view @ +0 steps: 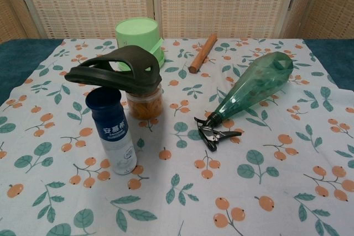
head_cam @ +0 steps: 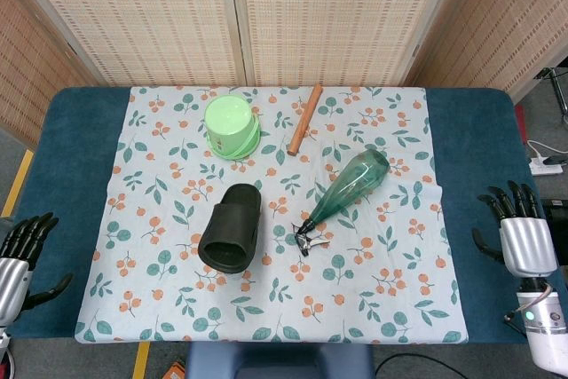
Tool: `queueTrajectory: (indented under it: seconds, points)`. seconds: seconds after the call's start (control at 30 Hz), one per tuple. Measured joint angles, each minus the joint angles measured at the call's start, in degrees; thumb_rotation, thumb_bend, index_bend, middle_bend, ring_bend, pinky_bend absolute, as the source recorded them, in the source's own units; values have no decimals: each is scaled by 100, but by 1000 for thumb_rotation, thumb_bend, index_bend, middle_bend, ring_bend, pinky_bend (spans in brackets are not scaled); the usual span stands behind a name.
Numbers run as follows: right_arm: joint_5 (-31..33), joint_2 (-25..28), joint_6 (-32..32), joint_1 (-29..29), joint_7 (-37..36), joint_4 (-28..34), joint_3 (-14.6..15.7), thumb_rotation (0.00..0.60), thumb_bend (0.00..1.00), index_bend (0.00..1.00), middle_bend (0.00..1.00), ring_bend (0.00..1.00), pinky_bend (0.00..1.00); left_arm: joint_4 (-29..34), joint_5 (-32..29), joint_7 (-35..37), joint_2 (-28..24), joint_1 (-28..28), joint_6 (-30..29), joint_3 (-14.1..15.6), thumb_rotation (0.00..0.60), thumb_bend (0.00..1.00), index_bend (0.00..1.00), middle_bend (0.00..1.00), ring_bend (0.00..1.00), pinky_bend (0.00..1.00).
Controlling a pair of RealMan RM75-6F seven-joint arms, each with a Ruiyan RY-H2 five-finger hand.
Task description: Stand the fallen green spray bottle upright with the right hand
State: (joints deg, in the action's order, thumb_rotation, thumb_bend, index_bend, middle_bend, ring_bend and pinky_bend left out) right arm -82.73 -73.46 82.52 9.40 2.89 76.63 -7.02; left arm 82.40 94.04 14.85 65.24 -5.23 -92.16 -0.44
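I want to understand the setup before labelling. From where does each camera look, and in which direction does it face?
Head view: sits high above the near edge, faces steeply down on the table; shows the left hand and right hand, fingers apart, holding nothing.
Chest view: sits low at the near edge, faces forward across the cloth toward the woven screens; no part of the robot shows.
Both share: the fallen green spray bottle, green bucket, wooden stick and dark slipper.
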Motion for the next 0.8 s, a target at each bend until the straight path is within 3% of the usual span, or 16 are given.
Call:
queueTrajectory:
  seconds: [0.47,0.53,0.63,0.8]
  points:
    - [-122,17,35,56,116,65,11,600,307,268,167,0,0,-34,-25,-28,32,7,34,14,600,222,25,14,0,0]
    - [-222,38,63,103,196,92,6,600,237,280,167,0,2,-50,-30,-35,47,6,45,18,600,222,26,14,0,0]
    - [-430,107,83,205,258,175,7,600,22,293,167,0,14,-53,-92,-44,49,-31,109,-23,600,221,28,14,0,0]
    - [-1026,332,53,490,214,366,57,600,0,347,210,0,60,-74,-139,-90,77,-44,121,-60,600,222,31,13,0,0]
